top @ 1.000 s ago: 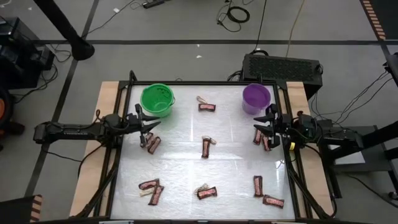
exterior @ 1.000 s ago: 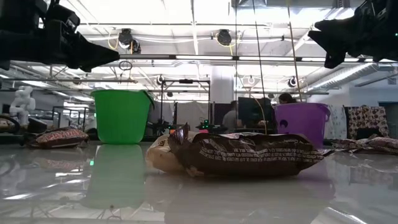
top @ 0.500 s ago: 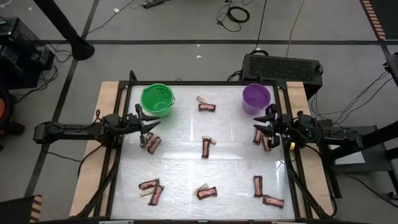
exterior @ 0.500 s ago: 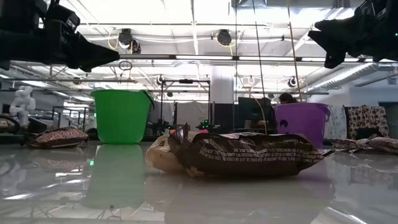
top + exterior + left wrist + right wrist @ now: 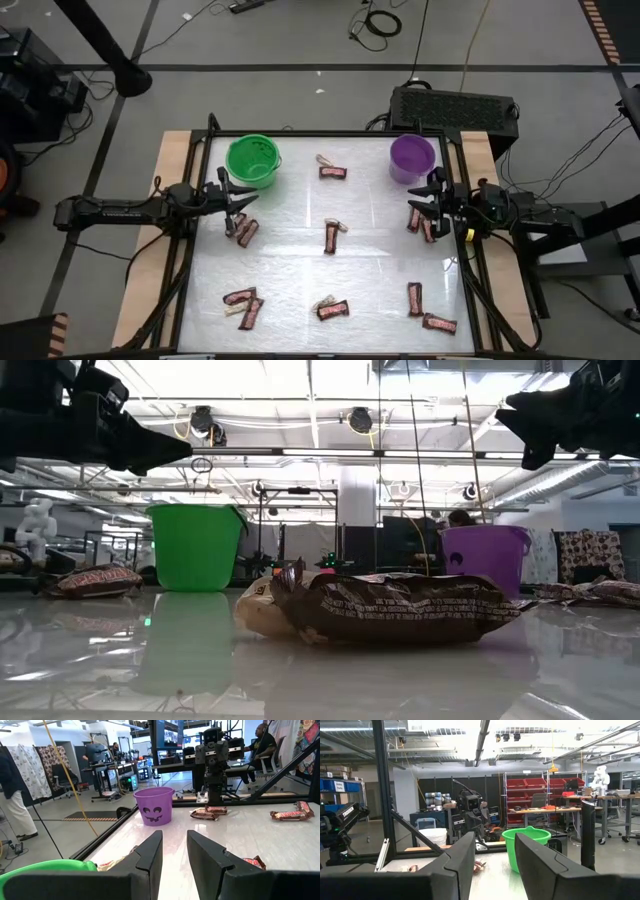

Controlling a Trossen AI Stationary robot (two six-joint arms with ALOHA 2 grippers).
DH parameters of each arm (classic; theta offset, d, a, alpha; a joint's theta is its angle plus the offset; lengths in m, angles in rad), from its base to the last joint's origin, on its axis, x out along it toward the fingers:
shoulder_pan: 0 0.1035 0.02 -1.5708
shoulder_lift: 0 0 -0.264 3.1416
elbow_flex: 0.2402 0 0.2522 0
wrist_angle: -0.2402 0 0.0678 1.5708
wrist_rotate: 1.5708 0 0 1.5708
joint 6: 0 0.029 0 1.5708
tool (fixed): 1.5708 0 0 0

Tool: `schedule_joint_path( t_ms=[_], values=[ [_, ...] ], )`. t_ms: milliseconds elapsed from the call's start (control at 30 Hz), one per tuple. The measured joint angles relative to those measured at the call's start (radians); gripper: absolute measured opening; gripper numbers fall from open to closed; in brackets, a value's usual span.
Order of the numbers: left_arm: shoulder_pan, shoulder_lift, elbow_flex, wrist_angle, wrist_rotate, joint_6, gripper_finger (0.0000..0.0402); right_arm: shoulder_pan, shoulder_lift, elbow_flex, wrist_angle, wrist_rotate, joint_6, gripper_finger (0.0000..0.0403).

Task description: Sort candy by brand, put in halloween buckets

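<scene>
1. Candy: dark red-brown wrapped bars and smaller pale tan pieces, scattered over the glossy white worktop (image 5: 380,250). One bar with a pale piece (image 5: 333,171) near the far edge between the buckets; one pair at mid-worktop (image 5: 332,237); bars (image 5: 244,232) by the left edge under the left gripper; bars (image 5: 420,222) by the right edge under the right gripper; a cluster (image 5: 243,305) at the near-left corner, a pair (image 5: 331,308) at the near edge middle, two bars (image 5: 424,308) at the near-right corner.
2. Low view: the near-edge middle bar (image 5: 400,608) lies flat, crinkled wrapper, a pale piece touching its end.
3. Green bucket (image 5: 251,159) at the far-left corner, purple bucket (image 5: 411,156) at the far-right corner, both upright. No candy visible inside either from above. The purple one has a jack-o'-lantern face, seen in the left wrist view (image 5: 153,805).
4. Left gripper (image 5: 238,200) raised above the worktop at the left edge, just near of the green bucket, pointing inward. Fingers (image 5: 149,855) a narrow gap apart, nothing between them.
5. Right gripper (image 5: 420,208) raised at the right edge, just near of the purple bucket, pointing inward. Fingers (image 5: 462,855) apart with a wider gap, nothing held.
</scene>
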Motion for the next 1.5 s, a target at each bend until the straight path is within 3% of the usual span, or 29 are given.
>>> schedule_joint_path(
  t_ms=[900,1133,1300,1500],
  values=[
    [0.0,0.0,0.0,0.003,0.001,-0.005,0.0098,0.0,0.0,0.0,0.014,0.0,-0.029,0.0132],
    [0.0,0.0,0.0,0.011,0.007,-0.332,0.0098,0.0,0.0,0.0,0.025,0.001,-0.048,0.0132],
    [0.0,0.0,0.0,0.006,0.007,-0.35,0.0098,0.0,0.0,0.0,0.057,0.006,-0.015,0.0132],
    [0.0,0.0,0.0,0.012,0.003,-0.334,0.0098,-0.001,0.001,0.0,0.142,0.175,-0.019,0.0132]
  ],
)
